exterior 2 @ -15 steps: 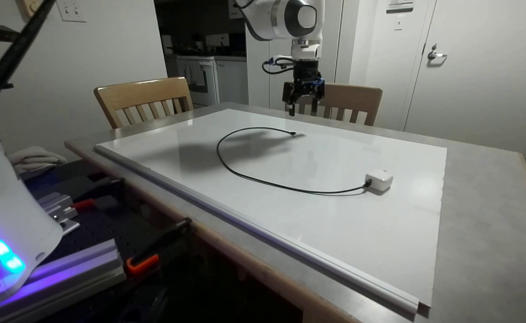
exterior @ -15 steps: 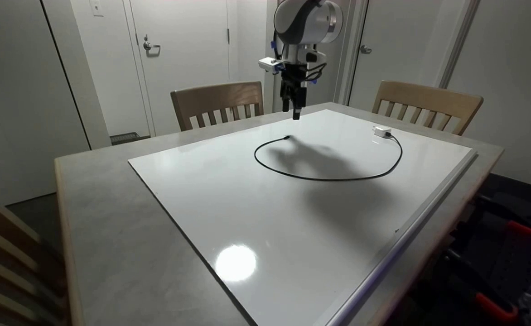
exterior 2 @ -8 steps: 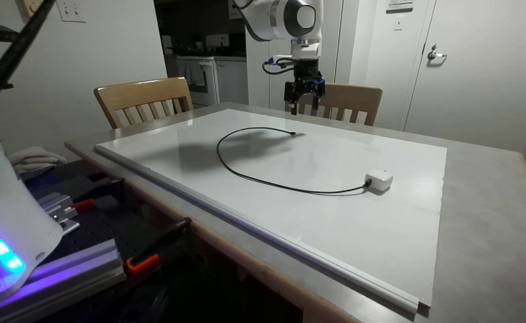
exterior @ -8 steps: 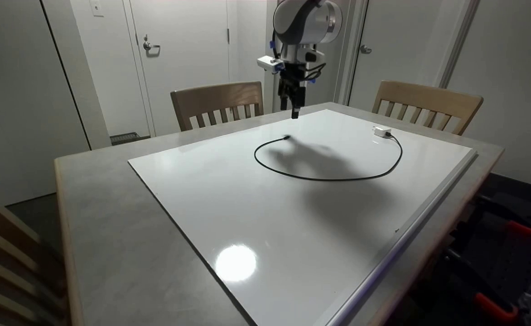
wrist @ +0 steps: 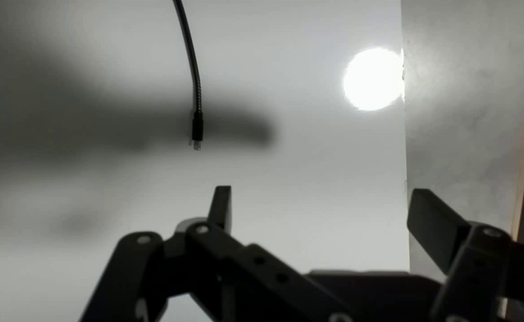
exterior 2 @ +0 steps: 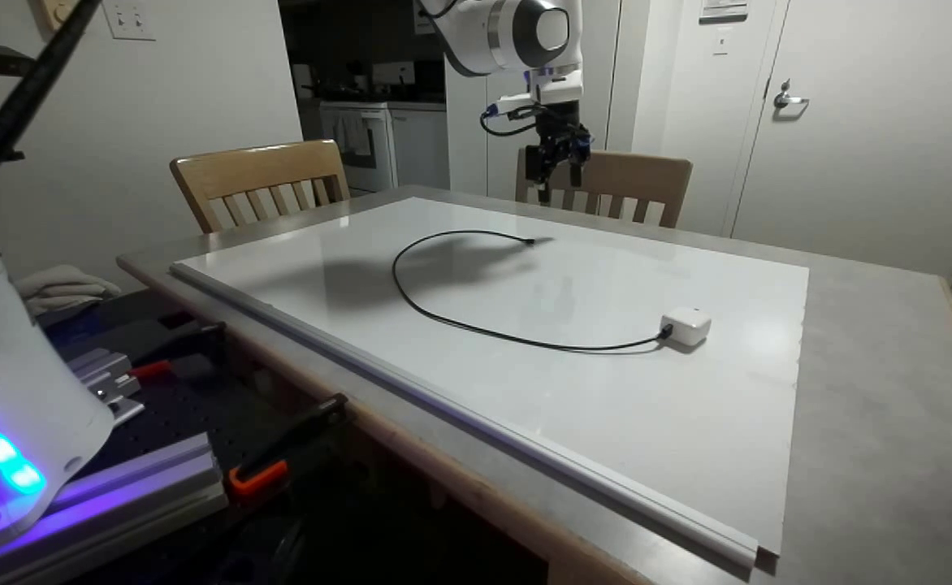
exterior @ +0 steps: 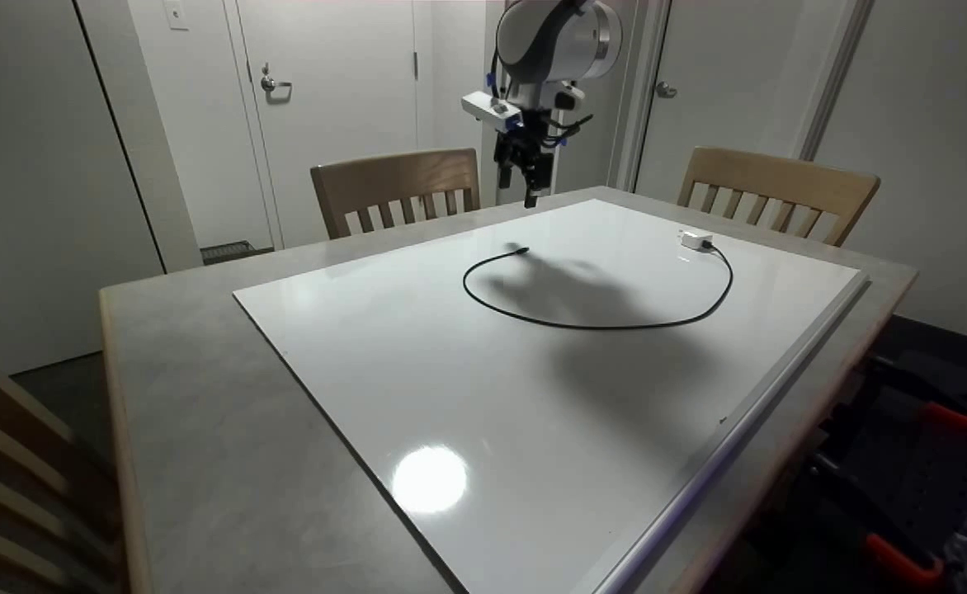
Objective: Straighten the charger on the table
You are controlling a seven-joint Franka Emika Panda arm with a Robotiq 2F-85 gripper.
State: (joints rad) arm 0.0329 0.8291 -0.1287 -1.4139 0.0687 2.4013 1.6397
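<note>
The empty jaws stand wide apart above the far part of the table (exterior: 467, 388); the step in hand looks like reaching for the charger (wrist: 192, 56) by its loose plug (wrist: 197, 126). Best to centre that plug between the jaws before lowering, avoid pressing into the table, grip lightly, then pull slowly enough that the other end doesn't skid. In the wrist view the plug lies beyond the jaws and left of their gap; in an exterior view the charger sweeps from it left, near, then right to its white block (exterior 2: 685, 327).
</note>
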